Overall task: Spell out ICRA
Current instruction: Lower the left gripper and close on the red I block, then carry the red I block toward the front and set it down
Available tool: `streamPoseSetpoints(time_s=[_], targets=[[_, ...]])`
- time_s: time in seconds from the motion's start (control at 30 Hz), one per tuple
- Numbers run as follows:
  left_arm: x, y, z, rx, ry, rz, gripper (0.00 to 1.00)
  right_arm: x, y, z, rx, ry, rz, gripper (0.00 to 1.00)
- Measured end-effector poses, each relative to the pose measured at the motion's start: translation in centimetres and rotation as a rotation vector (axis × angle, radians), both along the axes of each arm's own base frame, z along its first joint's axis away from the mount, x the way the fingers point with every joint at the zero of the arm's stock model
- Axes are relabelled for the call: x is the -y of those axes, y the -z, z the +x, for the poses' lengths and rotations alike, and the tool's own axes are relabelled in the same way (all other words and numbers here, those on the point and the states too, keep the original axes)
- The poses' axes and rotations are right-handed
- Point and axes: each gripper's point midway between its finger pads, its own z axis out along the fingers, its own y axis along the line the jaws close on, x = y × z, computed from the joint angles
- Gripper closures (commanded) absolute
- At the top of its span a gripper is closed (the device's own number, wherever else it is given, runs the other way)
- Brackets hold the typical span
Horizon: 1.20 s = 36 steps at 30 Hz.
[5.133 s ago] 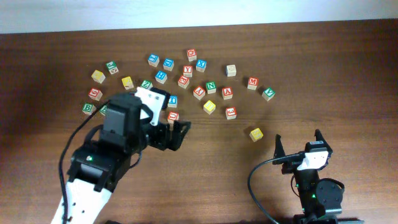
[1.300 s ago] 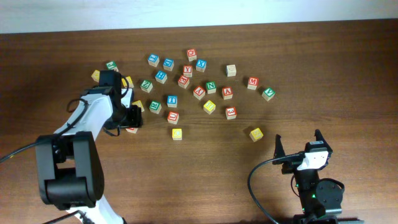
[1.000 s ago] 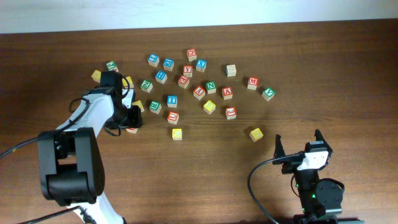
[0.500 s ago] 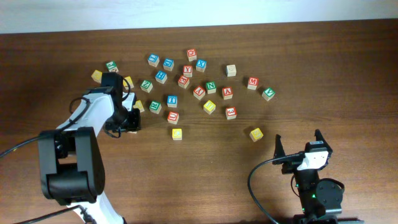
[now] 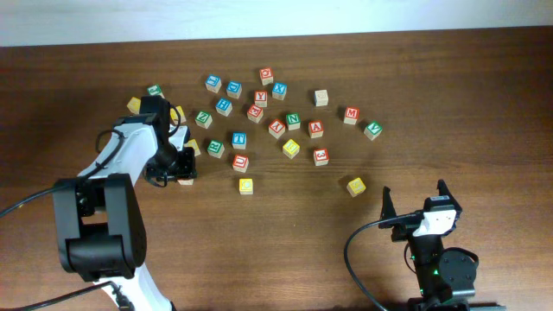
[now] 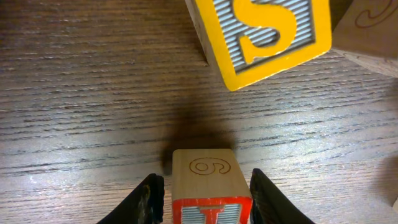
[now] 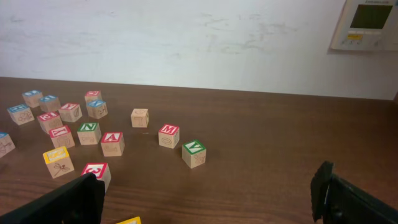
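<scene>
Inside the left hand [image 6: 207, 202], a red-faced cube [image 6: 202, 171] bears a circled 6; just ahead, a yellow cube [image 6: 264, 31] reads S.

**Layout on the desk.** Alphabet cubes lie scattered across the far middle of the desk [image 5: 259, 250]. At the scatter's left edge, the I cube [image 6: 202, 171] sits between the fingers of the left end effector [image 6: 205, 194], with the S cube [image 6: 264, 34] just beyond it. The M cube [image 5: 351, 114] and V cube [image 5: 372, 130] mark the right edge. The right end effector [image 5: 415, 197] stands at the near right, well apart.
</scene>
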Motion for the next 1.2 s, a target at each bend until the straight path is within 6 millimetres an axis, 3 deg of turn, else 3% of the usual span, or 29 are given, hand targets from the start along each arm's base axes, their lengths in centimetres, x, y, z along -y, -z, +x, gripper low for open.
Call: streamPoseSetpoints(time_s=[0.57,0.63,0.67,0.8,0.87,0.9,1.0,1.2], targets=[[0.4,0.0,-0.6,-0.026,0.0,-0.022,0.71,0.0,0.0,0.0,0.0,0.0,0.0,0.02],[0.4,0.0,-0.6,-0.025,0.0,-0.024,0.65,0.0,0.0,0.0,0.0,0.0,0.0,0.02],[0.4,0.0,-0.5,-0.021,0.0,-0.024,0.53,0.0,0.0,0.0,0.0,0.0,0.0,0.02],[0.4,0.0,0.1,0.006,0.001,-0.023,0.49,0.0,0.0,0.0,0.0,0.0,0.0,0.01],[0.4,0.0,0.2,0.008,0.001,-0.023,0.53,0.0,0.0,0.0,0.0,0.0,0.0,0.01],[0.4,0.0,0.2,0.008,0.001,-0.023,0.61,0.0,0.0,0.0,0.0,0.0,0.0,0.02],[0.4,-0.1,0.4,0.015,0.004,-0.022,0.72,0.0,0.0,0.0,0.0,0.0,0.0,0.02],[0.4,-0.1,0.3,0.011,0.0,-0.025,0.72,0.0,0.0,0.0,0.0,0.0,0.0,0.02]])
